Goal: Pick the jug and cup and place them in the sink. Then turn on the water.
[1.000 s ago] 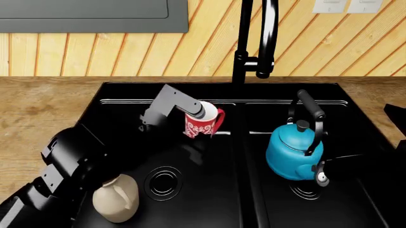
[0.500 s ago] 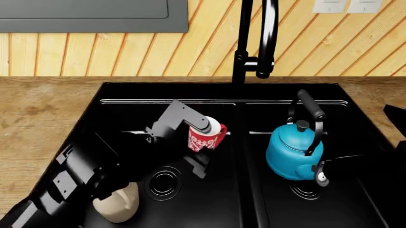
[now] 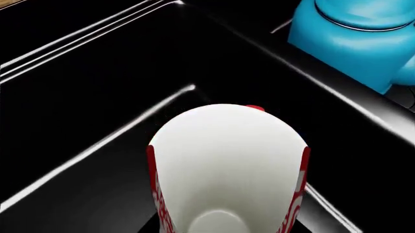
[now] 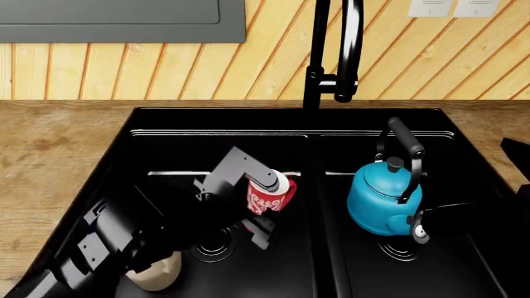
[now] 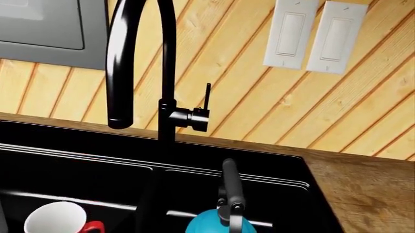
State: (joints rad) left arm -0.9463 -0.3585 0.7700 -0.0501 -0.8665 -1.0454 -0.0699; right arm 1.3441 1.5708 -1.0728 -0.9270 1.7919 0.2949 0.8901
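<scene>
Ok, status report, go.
Left gripper shut on cup, low in sink's left basin. Right gripper out of view. Jug already in same basin, partly behind left arm. Blue kettle in right basin. Faucet dry.

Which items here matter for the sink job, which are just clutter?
Job: cup, held in the left tool; jug in the left basin; sink; faucet.
Clutter: blue kettle in the right basin; wall switches.
</scene>
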